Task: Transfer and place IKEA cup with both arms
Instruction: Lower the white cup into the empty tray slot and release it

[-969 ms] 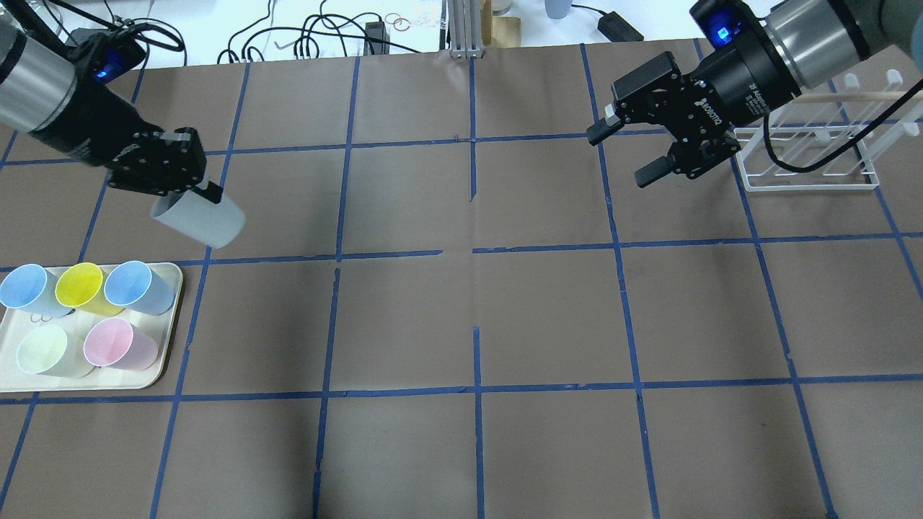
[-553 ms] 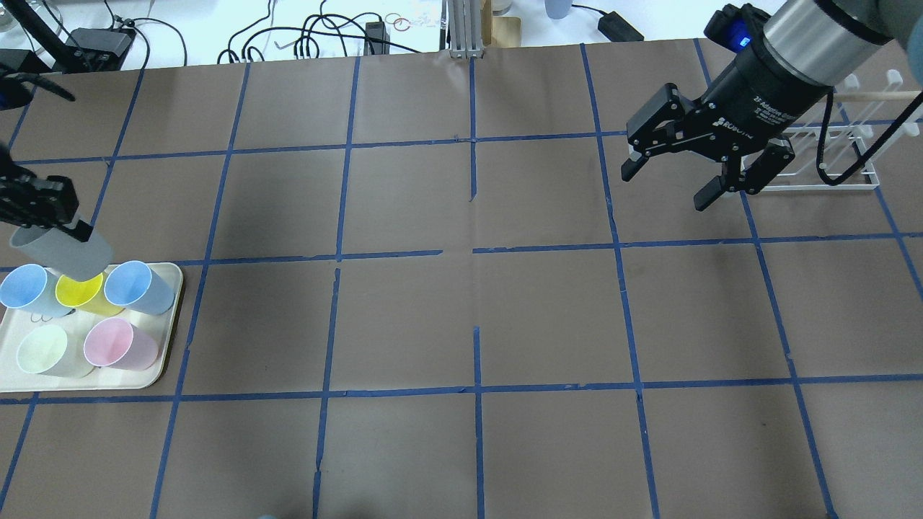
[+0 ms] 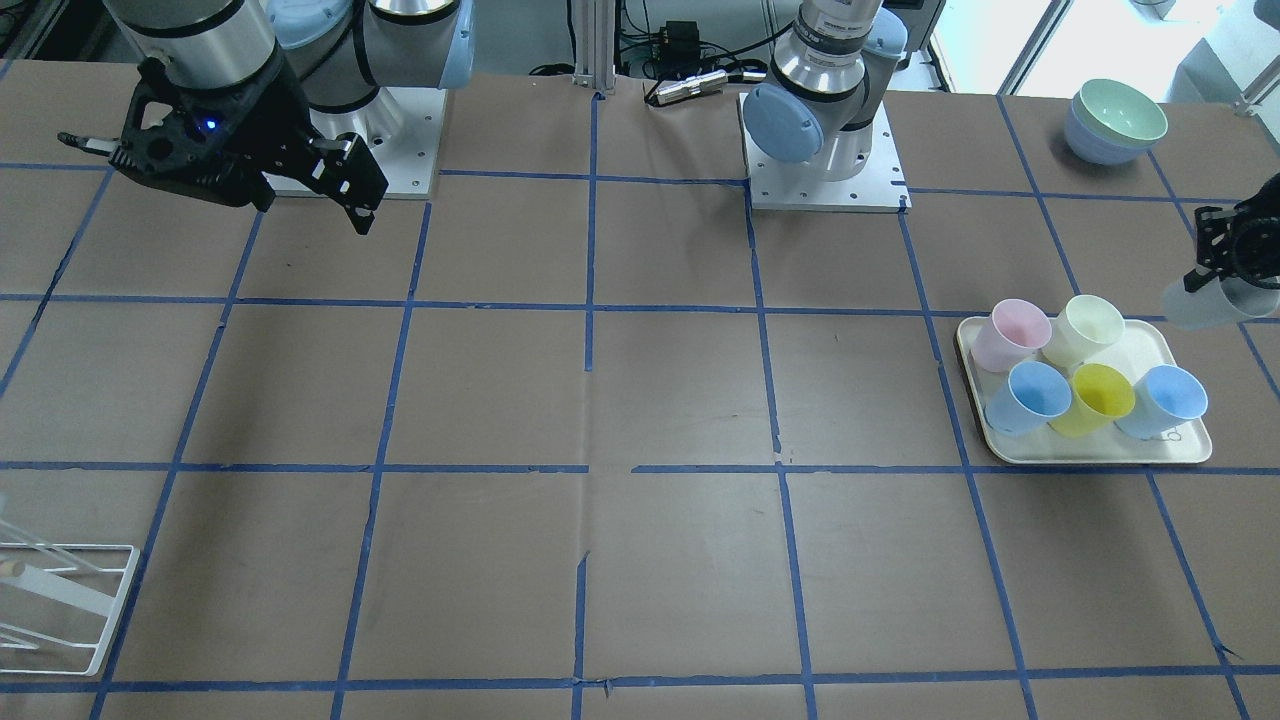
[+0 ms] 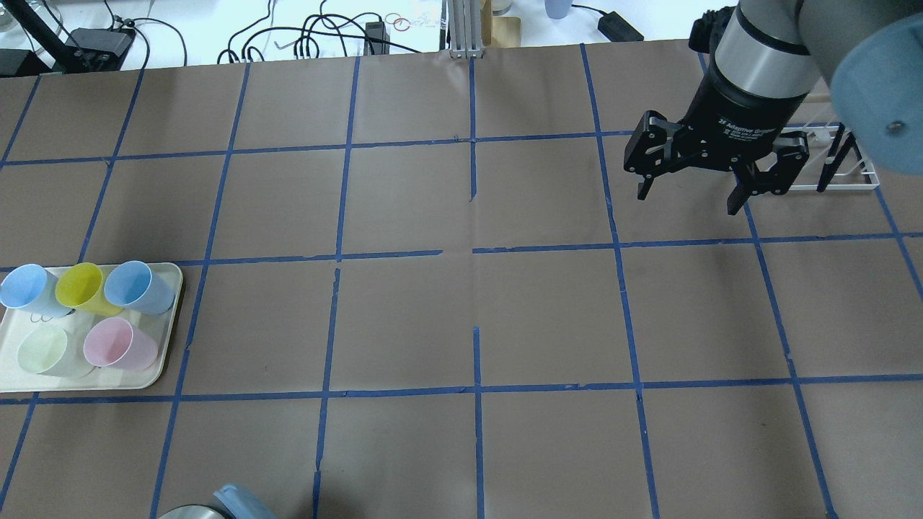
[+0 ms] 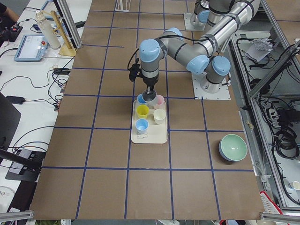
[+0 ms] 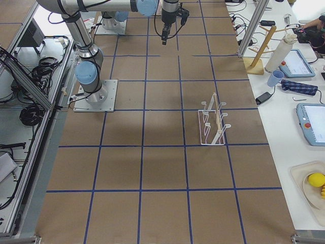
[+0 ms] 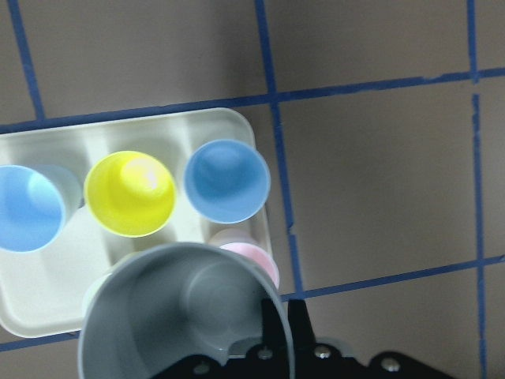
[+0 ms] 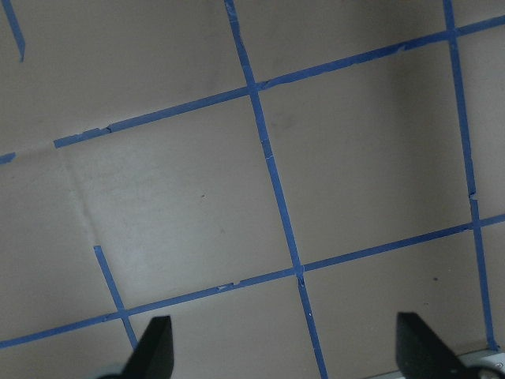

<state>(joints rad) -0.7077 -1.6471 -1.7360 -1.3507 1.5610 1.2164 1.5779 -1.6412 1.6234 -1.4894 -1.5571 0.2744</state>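
Grey IKEA cup [image 3: 1215, 305] in left pincer [image 3: 1222, 272], now outside overhead view

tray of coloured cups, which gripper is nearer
Left. The left gripper holds the grey cup right by the tray; the right gripper is far across the table.

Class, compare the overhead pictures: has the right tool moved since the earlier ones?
Yes. The right tool has swung its fingertips rightward in that view, nearer the white rack.
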